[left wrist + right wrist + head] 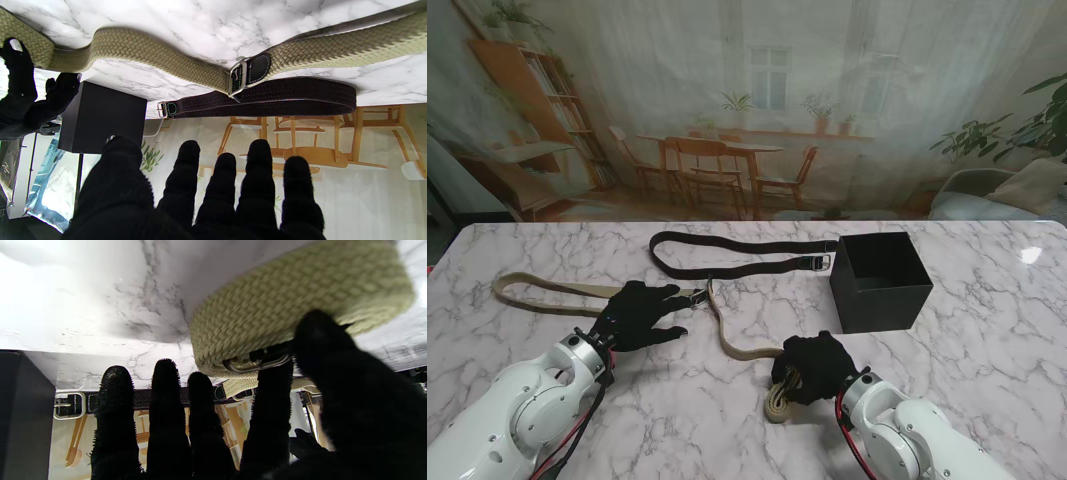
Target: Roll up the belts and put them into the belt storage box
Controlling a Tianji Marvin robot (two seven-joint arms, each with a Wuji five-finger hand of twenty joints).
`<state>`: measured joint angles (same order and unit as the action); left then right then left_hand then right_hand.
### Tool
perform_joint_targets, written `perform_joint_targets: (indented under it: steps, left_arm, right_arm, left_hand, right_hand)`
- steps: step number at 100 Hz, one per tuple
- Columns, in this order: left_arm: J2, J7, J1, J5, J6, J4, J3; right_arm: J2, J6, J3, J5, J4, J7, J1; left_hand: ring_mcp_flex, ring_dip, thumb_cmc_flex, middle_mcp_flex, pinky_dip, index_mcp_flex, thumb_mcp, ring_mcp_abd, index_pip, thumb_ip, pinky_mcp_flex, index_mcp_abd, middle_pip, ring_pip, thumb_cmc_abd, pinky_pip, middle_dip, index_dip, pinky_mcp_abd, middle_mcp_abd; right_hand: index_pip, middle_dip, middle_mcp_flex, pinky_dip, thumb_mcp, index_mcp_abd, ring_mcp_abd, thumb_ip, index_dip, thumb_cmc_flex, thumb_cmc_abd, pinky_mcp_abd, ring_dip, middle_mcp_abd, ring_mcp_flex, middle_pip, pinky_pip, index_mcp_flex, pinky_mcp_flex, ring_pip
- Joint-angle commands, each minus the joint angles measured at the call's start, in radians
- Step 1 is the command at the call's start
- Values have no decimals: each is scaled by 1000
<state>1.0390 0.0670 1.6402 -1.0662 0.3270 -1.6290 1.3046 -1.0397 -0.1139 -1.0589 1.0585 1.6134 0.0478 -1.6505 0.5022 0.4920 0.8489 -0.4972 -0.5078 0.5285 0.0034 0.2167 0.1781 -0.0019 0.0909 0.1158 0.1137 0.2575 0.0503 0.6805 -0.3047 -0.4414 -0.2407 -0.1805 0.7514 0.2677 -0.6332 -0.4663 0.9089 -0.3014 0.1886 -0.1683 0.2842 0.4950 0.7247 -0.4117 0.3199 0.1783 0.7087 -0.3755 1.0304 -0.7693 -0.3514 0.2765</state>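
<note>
One tan belt (547,290) lies below the spread, empty left hand (639,315); another tan belt's rolled end is gripped by the right hand (815,368), near the box (882,282).

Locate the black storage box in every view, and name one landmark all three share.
Stand view: black storage box on my right, beside the dark belt's buckle.
Left wrist view: box near the picture's left edge.
Right wrist view: only a dark wall at the left edge.
Shared landmark: dark belt's buckle.
</note>
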Motion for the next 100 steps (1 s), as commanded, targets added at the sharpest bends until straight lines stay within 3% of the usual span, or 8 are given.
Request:
perform_joint_targets:
  steps: [1,31,52,70,81,85,92,100]
  left_arm:
    - [3,-12,0,0,3,3,-2]
    - [2,-17,-4,3,4,5,-8]
    - [2,-19,-5,4,2,6,-10]
    - [2,-20,-6,5,0,6,-12]
    - [2,-21,-7,5,-1,6,-12]
    - [2,-21,-7,5,-1,6,-12]
    - [2,-20,-7,5,-1,6,-12]
    - [2,-19,-6,4,-2,6,-11]
  right_arm:
    - [1,12,-3,4,-15,-6,-22]
    - [-4,42,-2,-27,-36,-7,-16]
    - [-7,27,-1,-52,-44,4,-13]
    - [-10,-17,-4,-74,-50,18,-11]
    - [-14,-40,-1,-98,-58,28,-6]
    - [-15,-47,0,-104,-60,29,-4]
    - [-13,-51,-1,-106,-55,20,-6]
    - [-11,-57,-9,-104,-49,6,-11]
  left_hand:
    - [-30,5,0,34,-14,-6,-30,0,1,-9,-18,12,0,-16,-47,-30,-5,-11,-30,-1]
    - [-30,5,-4,35,-14,-5,-31,0,1,-9,-18,10,0,-16,-47,-31,-5,-11,-30,1]
    - [-30,5,-2,35,-15,-4,-30,-1,2,-9,-19,11,0,-16,-48,-31,-5,-11,-30,0]
    - [-31,5,-1,36,-15,-6,-30,-1,1,-9,-18,11,0,-16,-49,-31,-6,-11,-29,1]
    - [-30,5,-1,36,-15,-4,-30,-2,2,-9,-18,11,0,-16,-49,-31,-6,-11,-29,1]
    - [-29,6,-1,36,-15,-5,-30,0,2,-9,-18,11,0,-16,-49,-31,-6,-11,-29,0]
    - [-30,6,-1,35,-15,-5,-30,-1,2,-9,-18,11,1,-16,-49,-31,-6,-11,-30,0]
    - [-31,6,-1,35,-15,-5,-30,-1,2,-9,-18,10,1,-16,-50,-31,-6,-11,-28,1]
  right_hand:
    - [471,-19,17,12,-71,91,17,-33,66,6,-4,-38,-14,-5,-9,14,9,-156,8,-35]
    - [486,-20,-85,29,3,104,47,-32,47,47,-9,-40,-17,-29,86,-21,20,-94,-47,-12]
    - [442,30,-220,18,52,100,-35,-39,49,91,-62,8,24,-100,255,-65,75,25,-115,49]
    - [305,152,-355,1,69,-28,-123,-49,144,282,-141,76,106,-169,365,-59,102,96,-147,109]
    - [113,165,-382,-1,232,-73,-145,-46,304,328,-173,126,167,-220,402,-35,120,59,-181,135]
    - [106,164,-386,0,241,-76,-146,-45,314,330,-173,128,171,-224,405,-39,120,54,-181,137]
    - [80,167,-372,-1,199,-58,-129,-43,291,324,-185,104,159,-219,356,-31,105,50,-136,108]
    - [217,171,-328,-32,59,-14,-106,-41,67,224,-179,83,134,-185,277,-26,82,88,-73,69]
